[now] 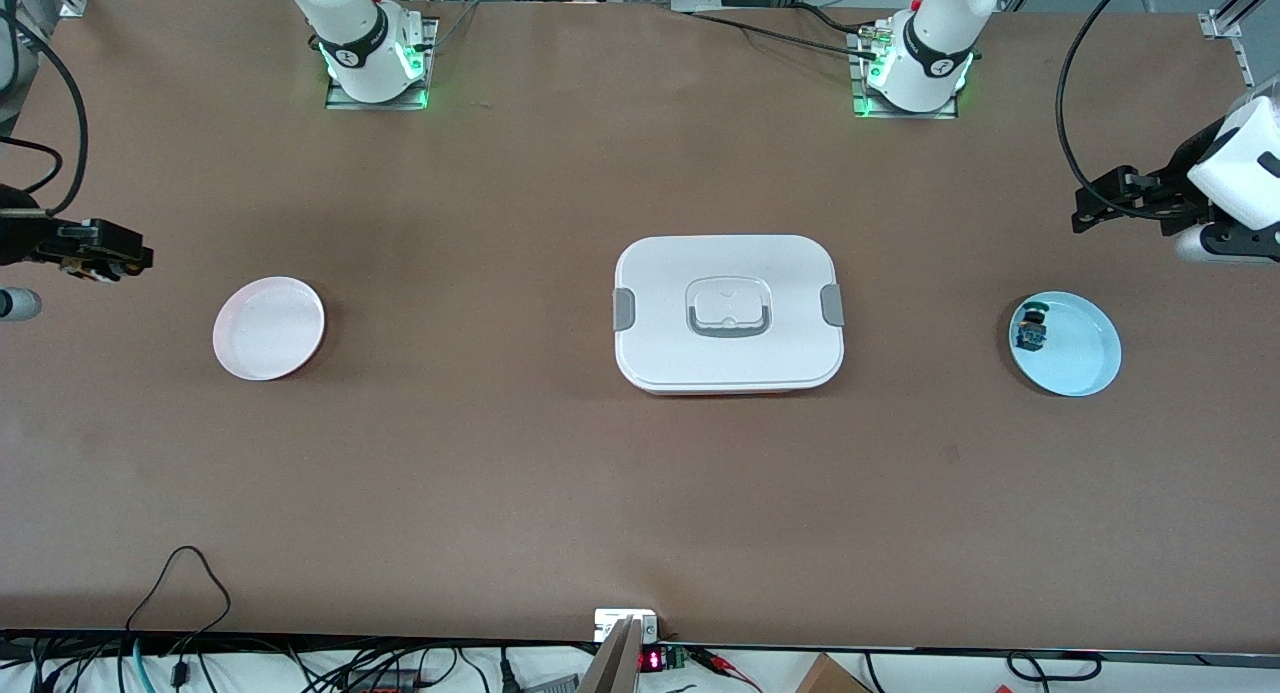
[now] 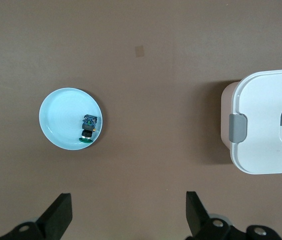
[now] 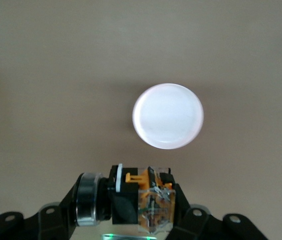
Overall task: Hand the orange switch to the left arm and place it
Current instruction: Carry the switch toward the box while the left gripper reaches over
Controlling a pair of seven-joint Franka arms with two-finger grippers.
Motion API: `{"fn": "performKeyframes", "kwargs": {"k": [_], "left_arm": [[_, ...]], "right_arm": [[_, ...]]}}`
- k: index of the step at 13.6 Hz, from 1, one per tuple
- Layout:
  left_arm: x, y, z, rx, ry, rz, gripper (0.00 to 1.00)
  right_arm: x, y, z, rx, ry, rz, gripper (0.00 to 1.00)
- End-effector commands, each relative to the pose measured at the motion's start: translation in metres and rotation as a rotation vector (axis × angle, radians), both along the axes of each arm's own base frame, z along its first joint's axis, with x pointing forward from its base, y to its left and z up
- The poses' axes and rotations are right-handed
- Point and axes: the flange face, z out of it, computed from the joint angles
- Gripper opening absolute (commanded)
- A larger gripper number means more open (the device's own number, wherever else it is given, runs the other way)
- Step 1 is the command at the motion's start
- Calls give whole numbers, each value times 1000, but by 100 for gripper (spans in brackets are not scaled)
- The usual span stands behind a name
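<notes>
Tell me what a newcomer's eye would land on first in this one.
The big white box at mid-table, between a pale pink plate toward the right arm's end and a light blue plate holding a blue-green switch. Next, the right pincer, shut on the orange switch.

The table (image 1: 500,473) is a matt brown sheet, smooth. The box (image 1: 728,313) looks like smooth white plastic with a soft sheen and grey clips. Both plates, pink (image 1: 268,328) and blue (image 1: 1075,348), are glossy, perhaps glazed or plastic. The switch (image 3: 141,200) shows clear and orange plastic and a shiny ring.
</notes>
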Motion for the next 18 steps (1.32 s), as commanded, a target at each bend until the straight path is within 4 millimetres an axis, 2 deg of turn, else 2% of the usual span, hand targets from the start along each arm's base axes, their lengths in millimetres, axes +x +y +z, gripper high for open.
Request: {"fn": "performKeyframes", "kwargs": {"k": [1, 3, 4, 5, 7, 9, 11, 14, 16, 18], "left_arm": [[1, 1, 5, 28, 1, -2, 100], [1, 1, 5, 28, 1, -2, 100], [1, 1, 4, 29, 3, -2, 100], [1, 0, 4, 27, 3, -2, 100], [1, 0, 4, 27, 3, -1, 100], [0, 0, 4, 27, 6, -2, 100], [0, 1, 8, 24, -2, -2, 100], [1, 0, 15, 25, -16, 3, 100], [-1, 2, 22, 18, -28, 7, 100], [3, -2, 3, 16, 30, -5, 100]], "right_arm": [[-4, 26, 21, 132, -36, 77, 14], [-6, 46, 30, 156, -56, 121, 14], [-8, 60, 41, 187, -76, 173, 14], [-13, 67, 54, 220, -105, 230, 11], [-14, 78, 61, 316, -133, 271, 10], [-15, 87, 64, 392, -169, 406, 8], [-18, 116, 69, 480, -218, 582, 7], [-21, 144, 79, 658, -280, 668, 7], [-18, 153, 76, 744, -339, 800, 7], [-16, 169, 71, 861, -398, 923, 2]]}}
